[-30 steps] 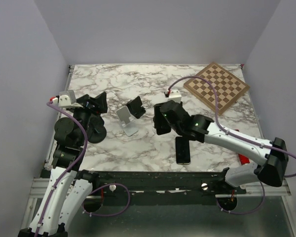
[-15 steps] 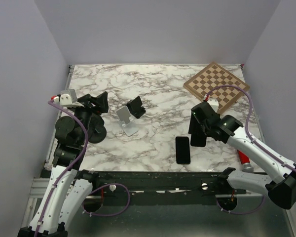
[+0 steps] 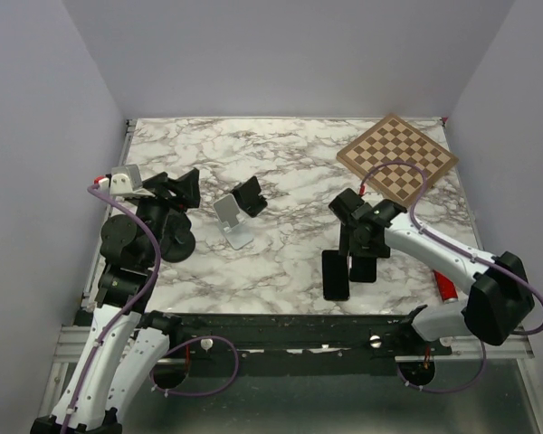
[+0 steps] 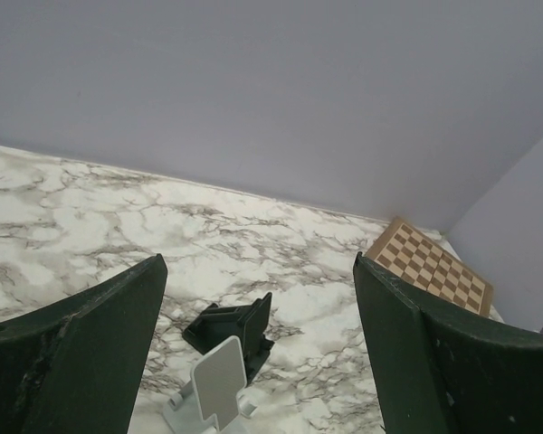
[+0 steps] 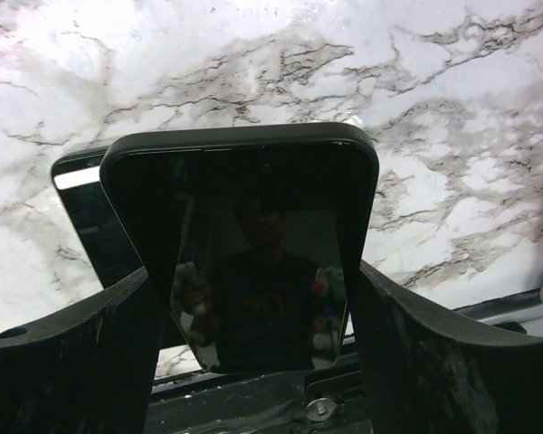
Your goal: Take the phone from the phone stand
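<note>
Marble table (image 3: 281,154), seen from overhead; chessboard (image 3: 396,155) at upper right. Left gripper (image 4: 255,271), centre left, has its fingers spread wide and holds nothing. Right gripper (image 5: 252,276), lower centre-right, pinches the phone (image 5: 244,181) by its side edges, just beside a second phone (image 3: 336,275) lying flat. White stand (image 3: 229,218) and black stand (image 3: 250,196), centre, are both bare. Removal appears done; setting down and release seem to be left.

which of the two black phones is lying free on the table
The glossy black phone flat on the marble table, just left of the right gripper; the other black phone is clamped in that gripper.
</note>
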Action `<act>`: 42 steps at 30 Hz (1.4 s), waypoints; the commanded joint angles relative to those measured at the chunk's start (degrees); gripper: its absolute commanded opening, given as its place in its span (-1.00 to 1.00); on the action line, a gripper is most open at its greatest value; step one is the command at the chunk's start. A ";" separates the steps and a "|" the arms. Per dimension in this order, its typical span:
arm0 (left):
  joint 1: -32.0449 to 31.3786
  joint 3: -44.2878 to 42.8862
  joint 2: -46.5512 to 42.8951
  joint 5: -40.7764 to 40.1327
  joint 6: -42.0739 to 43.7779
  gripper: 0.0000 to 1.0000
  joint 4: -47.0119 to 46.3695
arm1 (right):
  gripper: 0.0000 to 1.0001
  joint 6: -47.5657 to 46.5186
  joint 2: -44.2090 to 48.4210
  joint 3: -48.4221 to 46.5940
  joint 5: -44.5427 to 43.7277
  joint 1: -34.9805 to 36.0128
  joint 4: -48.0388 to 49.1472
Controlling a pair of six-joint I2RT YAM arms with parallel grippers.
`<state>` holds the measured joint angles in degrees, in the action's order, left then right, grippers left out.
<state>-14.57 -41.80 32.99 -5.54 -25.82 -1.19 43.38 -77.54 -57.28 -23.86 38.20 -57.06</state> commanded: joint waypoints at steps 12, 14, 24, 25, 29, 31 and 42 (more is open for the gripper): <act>-0.89 -0.74 -0.82 0.72 0.17 0.83 -1.01 | -0.56 -1.89 -11.47 -1.08 1.46 -1.64 -3.45; -1.05 -0.74 -0.80 0.71 0.24 0.83 -1.01 | -0.55 -1.24 -12.79 -1.17 0.52 -1.73 -4.00; -1.51 -0.74 -0.47 0.76 0.30 0.83 -1.01 | -0.41 0.93 -17.27 0.39 -2.20 -1.77 -3.40; -1.52 -0.74 -0.49 0.79 0.25 0.83 -1.00 | -0.37 0.93 -17.36 0.64 -2.24 -1.75 -3.19; -1.60 -0.74 -0.16 1.07 0.09 0.83 -1.09 | -0.15 0.72 -18.42 1.11 -1.54 -1.75 -2.40; -1.59 -0.74 0.01 1.15 -0.02 0.83 -1.09 | 0.04 0.18 -18.83 1.27 -0.87 -1.73 -1.97; -1.78 -0.83 -0.35 1.17 0.07 0.83 -0.97 | 0.61 -0.66 -19.12 1.29 -0.23 -1.76 -1.44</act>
<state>-15.90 -41.80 32.91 -5.41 -25.80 -1.19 42.94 -95.46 -56.71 -23.49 36.71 -58.59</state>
